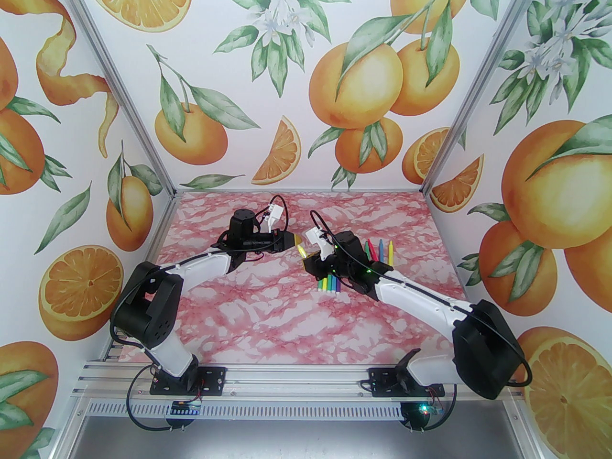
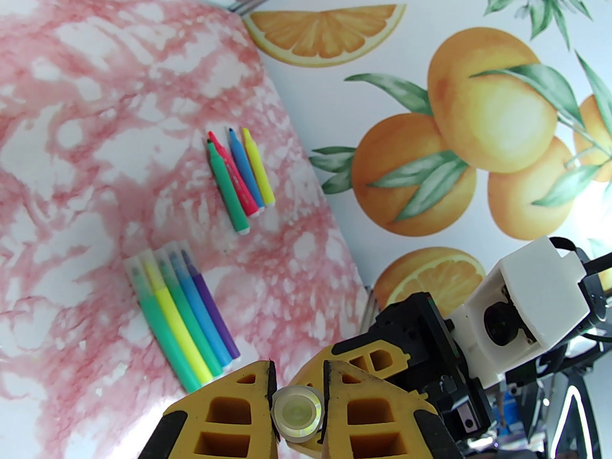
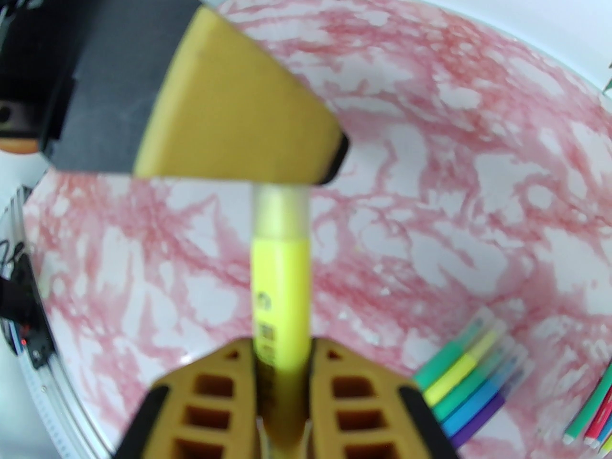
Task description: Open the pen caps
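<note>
A yellow pen (image 3: 279,285) hangs in the air between both grippers above the table's middle (image 1: 301,250). My right gripper (image 3: 280,347) is shut on its yellow barrel. Its pale, frosted pen cap (image 3: 279,208) runs into my left gripper (image 2: 297,376), which is shut on it; the cap's round end (image 2: 296,411) shows between the yellow fingers (image 2: 239,399). The cap still sits on the barrel. Several capped pens (image 2: 186,313) lie side by side on the table, green, yellow, blue and purple. Several uncapped markers (image 2: 239,180) lie in a second group further back.
The pink marbled table (image 1: 267,313) is bounded by orange-print walls (image 1: 296,65) at the back and sides. The capped row (image 1: 329,285) lies just under my right wrist, with the uncapped group (image 1: 380,250) behind the right arm. The right wrist camera housing (image 2: 521,313) sits close beside my left fingers.
</note>
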{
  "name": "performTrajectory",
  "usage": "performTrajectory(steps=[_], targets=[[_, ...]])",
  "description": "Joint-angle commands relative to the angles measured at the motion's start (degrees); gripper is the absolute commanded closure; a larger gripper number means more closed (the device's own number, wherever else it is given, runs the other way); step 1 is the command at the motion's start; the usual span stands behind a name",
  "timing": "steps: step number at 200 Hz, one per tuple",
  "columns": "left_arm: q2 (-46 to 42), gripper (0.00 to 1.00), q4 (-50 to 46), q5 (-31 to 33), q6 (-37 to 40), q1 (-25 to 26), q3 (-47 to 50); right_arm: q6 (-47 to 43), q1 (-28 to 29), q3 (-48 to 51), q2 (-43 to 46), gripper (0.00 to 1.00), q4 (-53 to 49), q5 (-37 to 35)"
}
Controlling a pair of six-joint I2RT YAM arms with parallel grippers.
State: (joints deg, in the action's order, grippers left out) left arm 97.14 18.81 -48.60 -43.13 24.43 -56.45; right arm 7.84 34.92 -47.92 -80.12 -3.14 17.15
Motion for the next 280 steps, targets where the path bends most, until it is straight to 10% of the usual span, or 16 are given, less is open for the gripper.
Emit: performTrajectory(steps=[1, 159, 280], targets=[[-1.1, 1.00, 3.7, 12.0, 1.2, -6.1, -2.5, -1.0, 0.1, 2.8, 0.4, 1.00, -12.6, 1.3], [0.4, 1.00, -2.8, 14.3, 2.4, -9.1, -9.1, 1.7, -1.8, 6.0, 0.9, 1.00, -10.3, 2.8], [2.8, 1.00, -49.5, 39.6, 33.2, -9.0, -19.4, 11.5, -15.5, -0.5, -2.5, 1.00, -10.3, -18.4]])
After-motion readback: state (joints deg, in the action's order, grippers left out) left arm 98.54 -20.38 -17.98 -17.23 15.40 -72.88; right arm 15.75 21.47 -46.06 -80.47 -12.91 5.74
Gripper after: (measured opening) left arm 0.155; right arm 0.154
